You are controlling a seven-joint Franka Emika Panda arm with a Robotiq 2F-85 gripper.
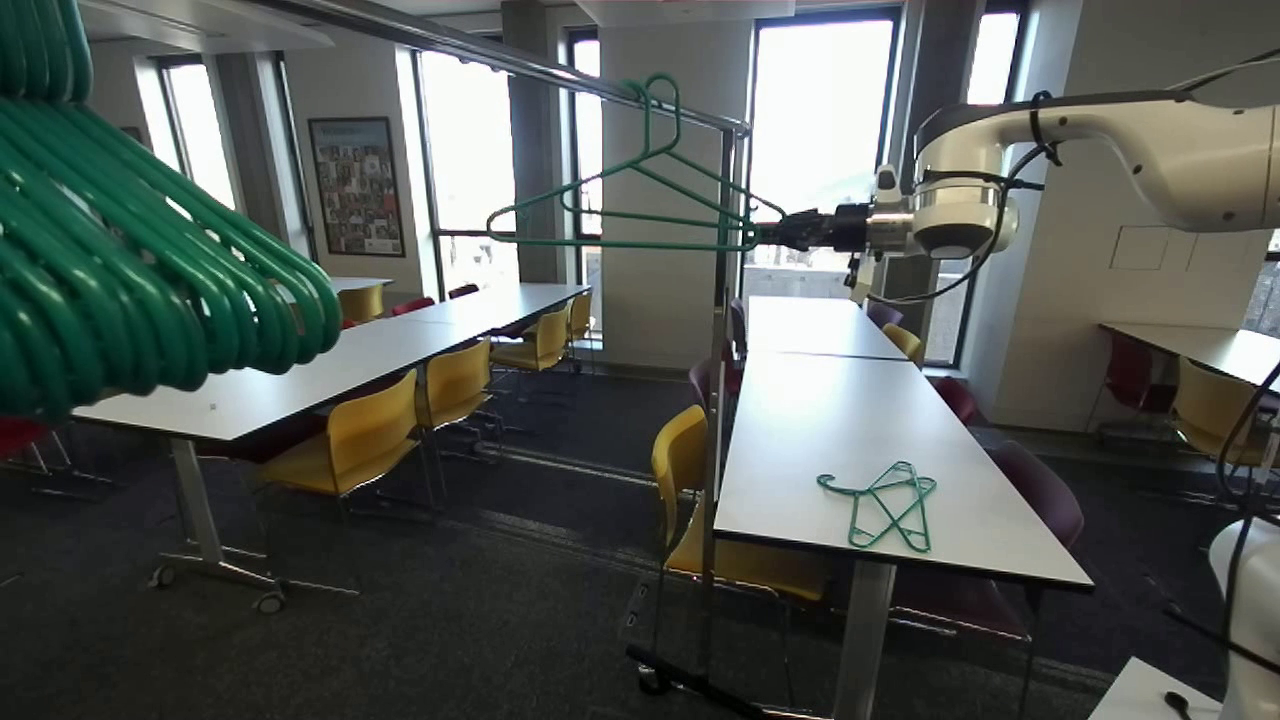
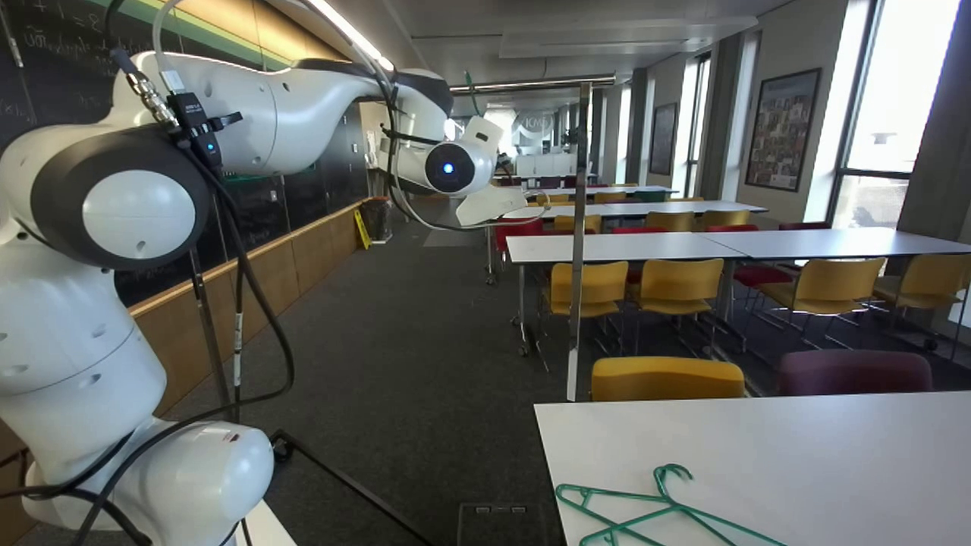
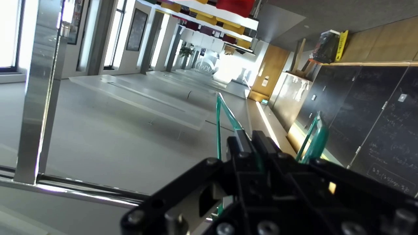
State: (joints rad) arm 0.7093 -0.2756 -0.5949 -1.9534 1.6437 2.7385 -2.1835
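White round logo (image 2: 535, 123) in far background, exterior view: letters "ICMS"; wrist view shows same letters upside down. Blackboard (image 2: 45, 80), exterior view: chalk formulas (image 2: 64, 21), equals sign legible, rest faint. Wrist view: boxed chalk line (image 3: 391, 179) on blackboard, too blurred. Framed poster (image 1: 355, 187): heading unreadable. Yellow sign (image 3: 342, 45): dark marks, too small.

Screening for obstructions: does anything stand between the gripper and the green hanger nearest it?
Nothing visible: in the wrist view, the gripper appears closed on that green hanger; another hanger shows beside it, not between.
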